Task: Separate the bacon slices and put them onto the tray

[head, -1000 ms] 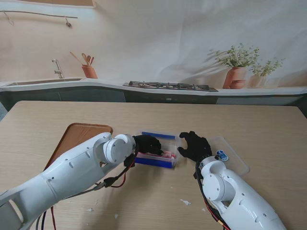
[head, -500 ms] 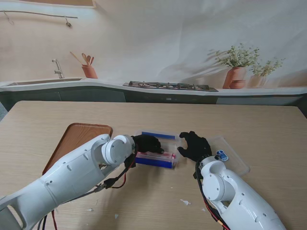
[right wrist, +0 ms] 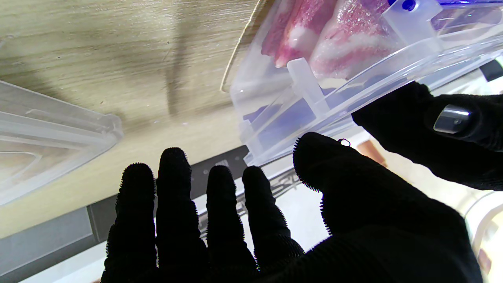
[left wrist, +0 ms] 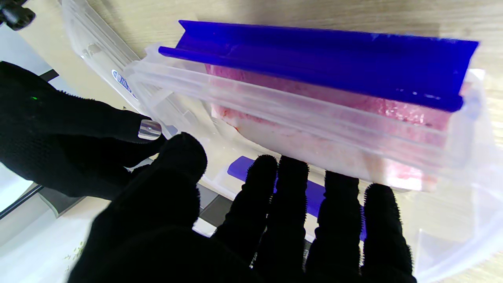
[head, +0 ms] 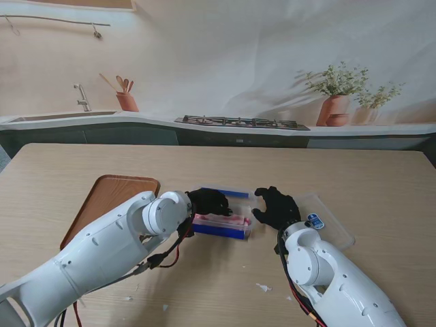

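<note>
Bacon box under the left hand and beside the right mid-bench, nothing gripped.
Bench (head: 381, 177) carries the wooden tray (head: 112, 194) at left and the clear box (head: 221, 212) at centre; clear lid (head: 327, 225) lies to its right. Bacon slices (left wrist: 314, 114) are stacked inside the box. Left hand (head: 208, 203) is seen over the box and right hand (head: 276, 208) beside it, fingers (left wrist: 342, 220) extended and released.

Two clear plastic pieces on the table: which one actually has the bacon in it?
The blue-clipped container under the left hand holds the pink bacon. The other piece, the flat clear lid to its right, has nothing on it.
</note>
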